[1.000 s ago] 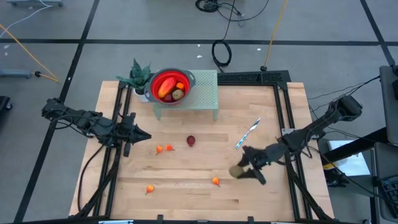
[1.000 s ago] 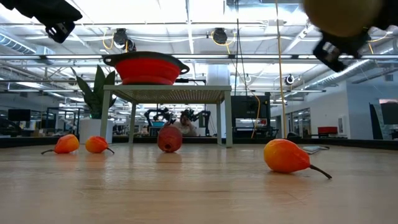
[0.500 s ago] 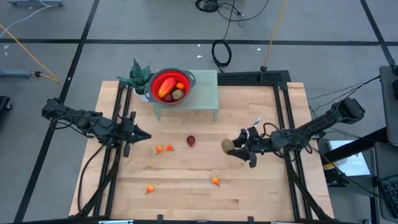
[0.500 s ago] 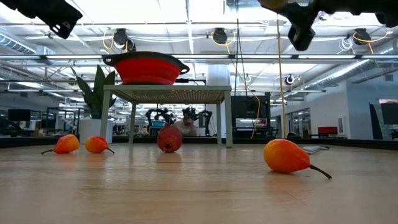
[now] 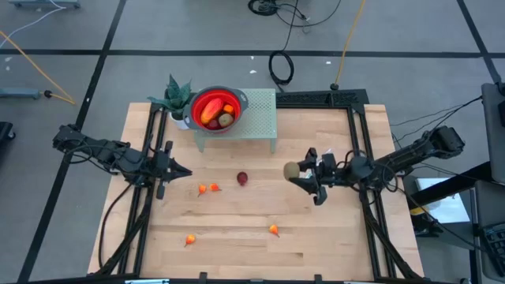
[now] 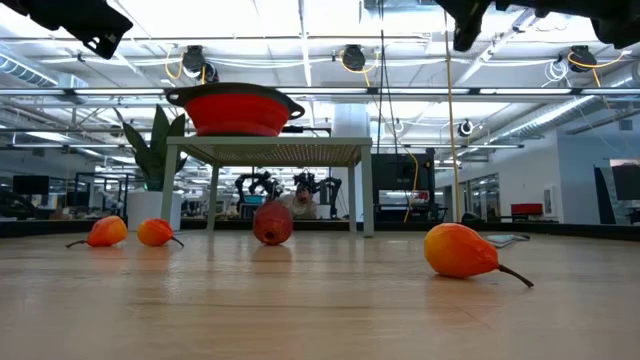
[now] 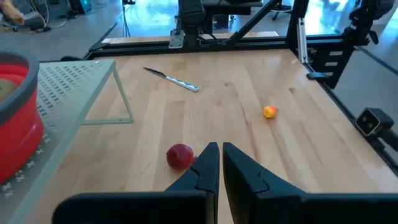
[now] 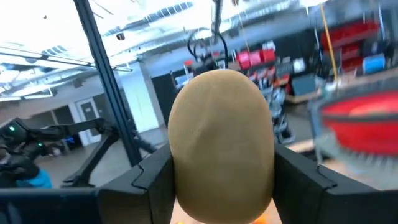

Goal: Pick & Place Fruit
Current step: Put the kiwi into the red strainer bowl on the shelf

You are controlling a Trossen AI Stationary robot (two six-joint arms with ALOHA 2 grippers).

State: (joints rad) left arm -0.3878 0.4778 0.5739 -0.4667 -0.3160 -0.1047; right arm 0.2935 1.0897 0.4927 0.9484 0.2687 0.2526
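The right gripper, right of centre in the overhead frame, was clamped on a brownish oval fruit above the table. The left gripper, at mid-left, had its jaws together. A dark red fruit lay at centre.

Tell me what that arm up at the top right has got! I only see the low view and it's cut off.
Observer: The right gripper is shut on a brownish oval fruit, held above the table.
Operator: Is anything in the red bowl? I just see its side.
Observer: Yes, the red bowl holds a red-orange oval and a brownish-green oval.
Operator: And the other arm?
Observer: The left gripper is shut and empty, left of the two orange pieces.
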